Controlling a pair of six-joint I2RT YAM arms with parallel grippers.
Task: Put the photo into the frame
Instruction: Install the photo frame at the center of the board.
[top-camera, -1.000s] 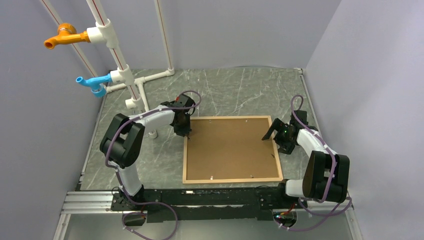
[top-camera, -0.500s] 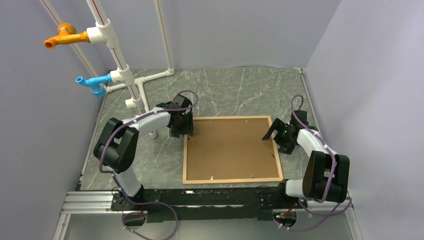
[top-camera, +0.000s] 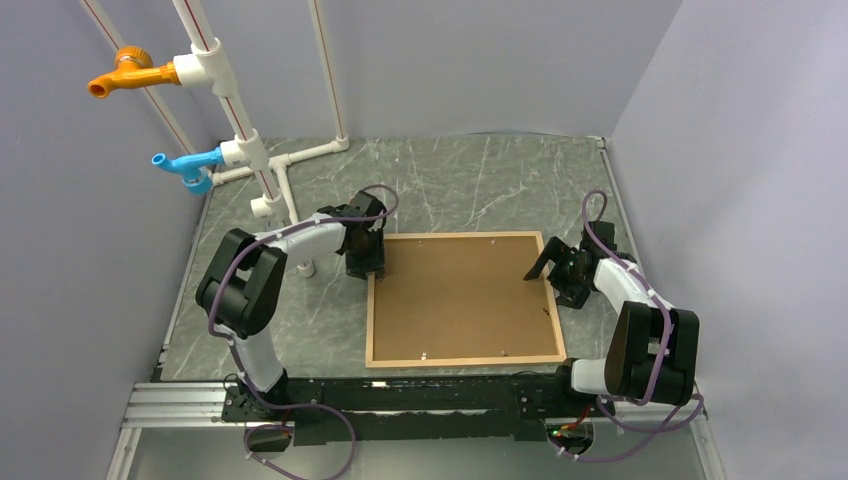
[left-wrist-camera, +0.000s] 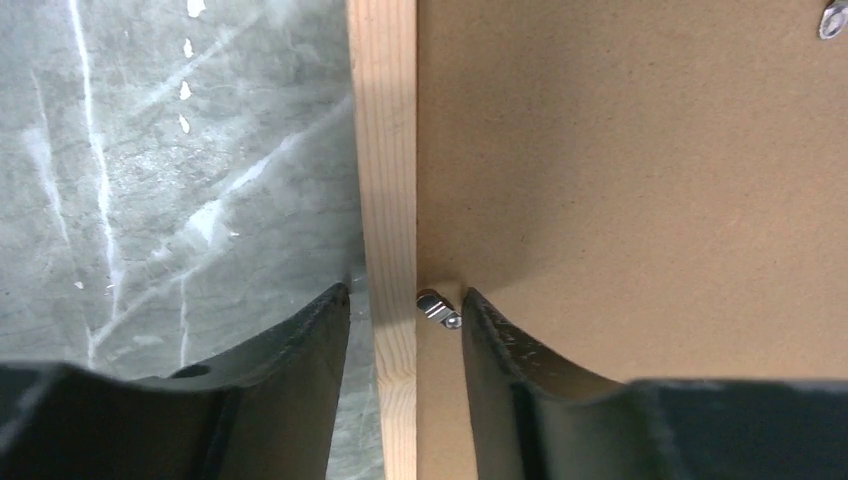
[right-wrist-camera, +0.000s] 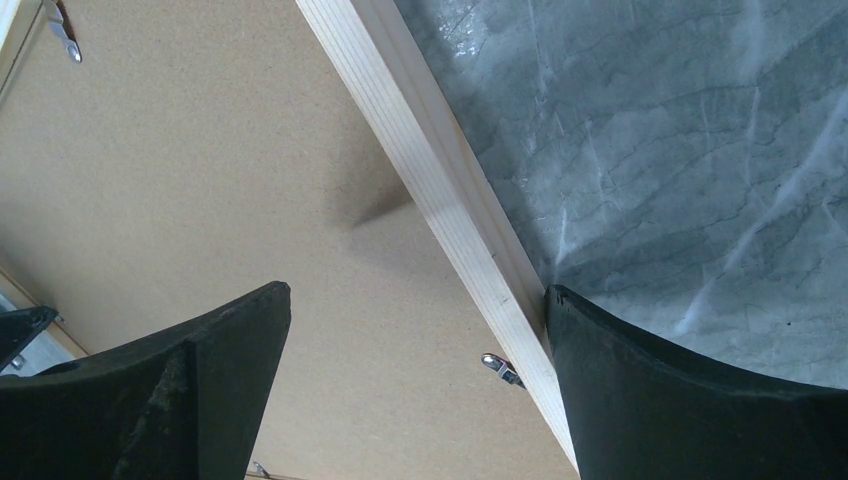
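Note:
The frame (top-camera: 465, 360) of light wood strips lies flat on the table, back side up, with a brown backing board (top-camera: 460, 295) filling it. The photo is hidden. My left gripper (top-camera: 367, 266) is at the frame's left strip near the far corner. In the left wrist view the left gripper (left-wrist-camera: 405, 300) stands open astride the strip (left-wrist-camera: 383, 150), with a small metal clip (left-wrist-camera: 438, 309) just inside its right finger. My right gripper (top-camera: 548, 284) is wide open over the right strip (right-wrist-camera: 430, 160); in the right wrist view its outer finger (right-wrist-camera: 640, 390) sits against the strip's outside, above another clip (right-wrist-camera: 503, 370).
A white pipe rig (top-camera: 255, 160) with an orange tap (top-camera: 120, 72) and a blue tap (top-camera: 185, 168) stands at the far left. Purple walls close in the grey marbled table (top-camera: 470, 180). A metal rail (top-camera: 180, 405) runs along the near edge.
The left arm's elbow swung out to the left and came partly back, and the left jaws now stand wider apart than a second ago. The right arm and the frame have not moved.

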